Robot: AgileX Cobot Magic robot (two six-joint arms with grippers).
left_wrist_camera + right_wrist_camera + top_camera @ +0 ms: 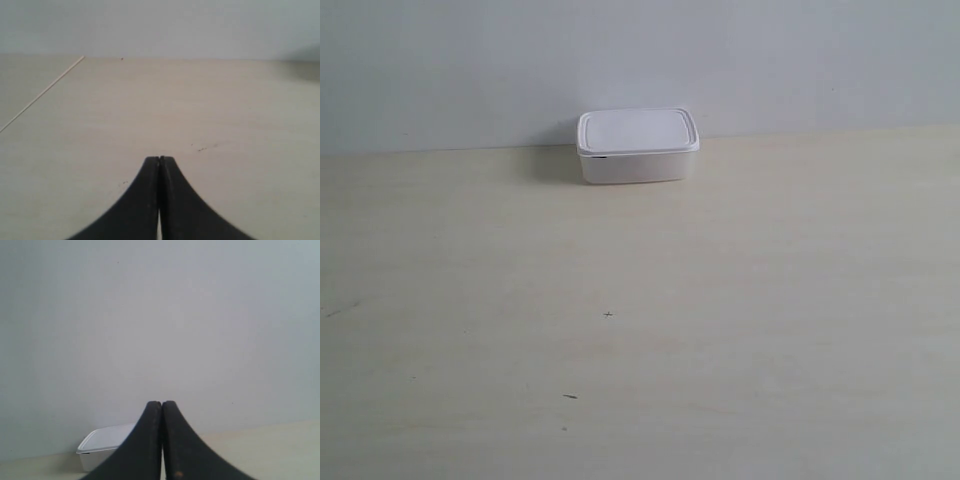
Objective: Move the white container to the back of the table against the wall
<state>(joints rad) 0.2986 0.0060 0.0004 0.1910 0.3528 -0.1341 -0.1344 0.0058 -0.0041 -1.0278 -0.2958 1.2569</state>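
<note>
White container apparently against the wall

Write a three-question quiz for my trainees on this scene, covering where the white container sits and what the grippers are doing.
1. True or false: the white container stands with its lid on at the far edge of the table, by the wall.
2. Choose one. The left gripper is: A) wide open over the container; B) shut, holding nothing, above bare tabletop; C) shut on the container's lid.
3. Fill the gap: of the two wrist views, only the ______ one shows the container.

Key: 1 true; 2 B; 3 right.
</note>
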